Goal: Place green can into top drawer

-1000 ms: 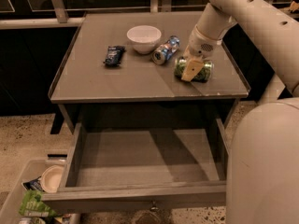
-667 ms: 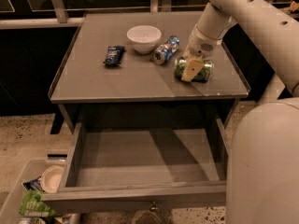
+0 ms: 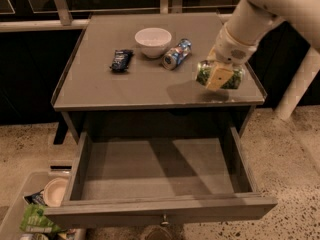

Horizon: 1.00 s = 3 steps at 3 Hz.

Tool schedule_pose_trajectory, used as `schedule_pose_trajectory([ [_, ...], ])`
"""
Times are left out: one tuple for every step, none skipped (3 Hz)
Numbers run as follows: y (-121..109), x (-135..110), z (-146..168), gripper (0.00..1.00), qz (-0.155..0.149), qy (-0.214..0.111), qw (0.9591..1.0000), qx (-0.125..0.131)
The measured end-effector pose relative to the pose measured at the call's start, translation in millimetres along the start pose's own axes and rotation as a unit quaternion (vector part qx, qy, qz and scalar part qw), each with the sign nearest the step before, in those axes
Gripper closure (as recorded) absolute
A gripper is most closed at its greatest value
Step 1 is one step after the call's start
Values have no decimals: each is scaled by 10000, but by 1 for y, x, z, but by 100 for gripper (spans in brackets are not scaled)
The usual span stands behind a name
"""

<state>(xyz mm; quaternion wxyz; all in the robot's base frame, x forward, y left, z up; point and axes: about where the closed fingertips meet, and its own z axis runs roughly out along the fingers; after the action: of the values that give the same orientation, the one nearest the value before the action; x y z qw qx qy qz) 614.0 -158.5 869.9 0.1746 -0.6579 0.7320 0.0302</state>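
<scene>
My gripper (image 3: 218, 79) pinches green can (image 3: 233, 79), can sideways, above front-right part of table (image 3: 125, 84). Top drawer (image 3: 160, 204) open below. Should carry can forward past table edge, then lower slowly, keep pinch firm, avoid drawer walls.

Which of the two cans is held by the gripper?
The green can, in the gripper over the table; the blue can lies beside the bowl.
</scene>
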Motion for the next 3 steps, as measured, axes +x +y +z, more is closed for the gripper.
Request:
schedule_pose_trajectory([
  [48, -16, -46, 100, 30, -459, 9967, 667],
  [96, -31, -42, 100, 2, -1006, 9906, 927],
  [143, -11, 21, 100, 161, -1584, 9847, 714],
])
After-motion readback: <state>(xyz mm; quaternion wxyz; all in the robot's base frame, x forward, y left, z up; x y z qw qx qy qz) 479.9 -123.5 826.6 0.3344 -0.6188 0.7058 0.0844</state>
